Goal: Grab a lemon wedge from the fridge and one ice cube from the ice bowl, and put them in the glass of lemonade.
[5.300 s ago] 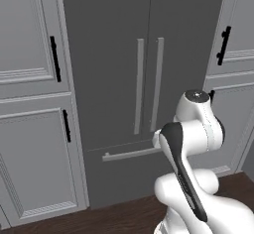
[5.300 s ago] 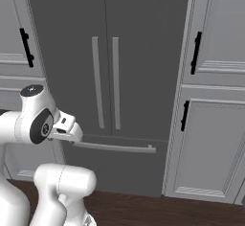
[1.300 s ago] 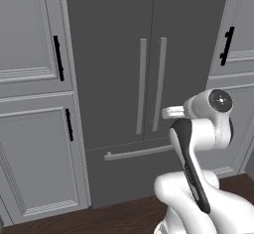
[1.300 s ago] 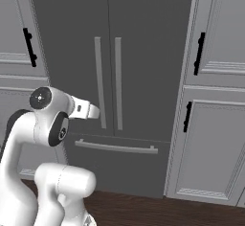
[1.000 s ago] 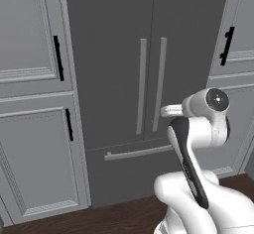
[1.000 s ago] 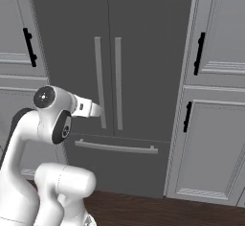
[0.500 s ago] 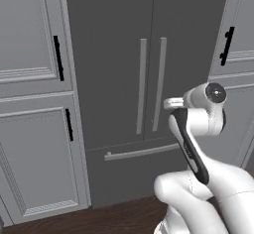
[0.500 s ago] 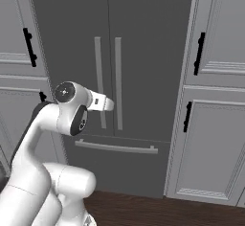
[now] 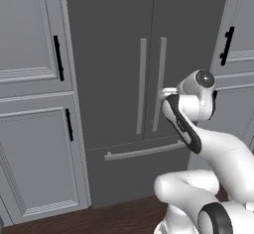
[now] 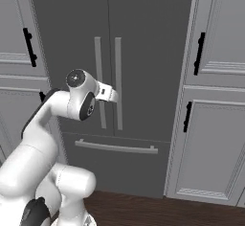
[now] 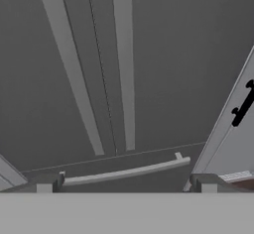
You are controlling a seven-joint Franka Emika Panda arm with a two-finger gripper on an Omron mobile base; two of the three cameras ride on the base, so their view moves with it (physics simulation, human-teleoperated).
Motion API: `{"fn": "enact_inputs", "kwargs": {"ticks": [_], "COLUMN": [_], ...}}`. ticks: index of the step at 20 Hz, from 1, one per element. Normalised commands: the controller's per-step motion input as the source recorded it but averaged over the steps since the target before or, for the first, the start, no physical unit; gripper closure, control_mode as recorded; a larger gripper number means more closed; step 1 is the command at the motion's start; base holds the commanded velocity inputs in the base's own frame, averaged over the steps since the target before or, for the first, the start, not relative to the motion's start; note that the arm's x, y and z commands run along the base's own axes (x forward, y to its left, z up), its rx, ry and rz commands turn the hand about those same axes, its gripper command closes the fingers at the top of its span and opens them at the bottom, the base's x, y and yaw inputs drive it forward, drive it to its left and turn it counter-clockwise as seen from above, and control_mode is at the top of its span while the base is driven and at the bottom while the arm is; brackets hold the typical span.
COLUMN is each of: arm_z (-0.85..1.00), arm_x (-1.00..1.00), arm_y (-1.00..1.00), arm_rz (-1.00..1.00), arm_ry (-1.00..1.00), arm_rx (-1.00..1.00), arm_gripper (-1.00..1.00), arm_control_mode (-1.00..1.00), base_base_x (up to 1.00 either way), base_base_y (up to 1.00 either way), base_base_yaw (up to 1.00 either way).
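The fridge (image 9: 114,54) (image 10: 143,38) (image 11: 173,54) stands right in front of me, dark grey, both doors shut. Its two long pale bar handles (image 9: 142,87) (image 10: 118,76) (image 11: 124,64) run down the middle, and a drawer handle (image 11: 124,172) lies below them. My gripper (image 9: 166,93) (image 10: 112,95) (image 11: 126,186) hangs open at mid-handle height, a short way from the right door's handle, holding nothing. In the hand view its fingertips (image 11: 44,186) stand wide apart. The lemon wedge, the ice bowl and the glass of lemonade are out of view.
Light grey panelled cabinets (image 9: 34,129) (image 10: 210,139) with short black handles (image 9: 58,58) (image 10: 198,53) flank the fridge on both sides. Dark wood floor (image 9: 99,220) (image 10: 158,210) runs along the base.
The arm has lifted and swung its hand forward toward the fridge's door handles. The jaws have stayed open, and the fridge doors have not moved.
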Motion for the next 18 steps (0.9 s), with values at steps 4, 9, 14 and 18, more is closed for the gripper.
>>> {"fn": "enact_inputs", "kwargs": {"ticks": [4,9,14,18], "arm_z": [0.00,0.00,0.02,0.08], "arm_x": [0.42,0.34,0.17,0.25], "arm_y": [-0.16,-0.07,0.00,0.00], "arm_rz": [0.00,0.00,0.00,0.00], "arm_ry": [0.00,-0.07,-0.19,-0.13], "arm_rx": [0.01,0.00,0.00,0.00], "arm_gripper": [-1.00,-1.00,-1.00,-1.00], "arm_control_mode": [-1.00,-1.00,-1.00,-1.00], "base_base_x": [0.00,0.00,0.00,0.00], "base_base_y": [0.00,0.00,0.00,0.00], "base_base_yaw": [0.00,0.00,0.00,0.00]}}
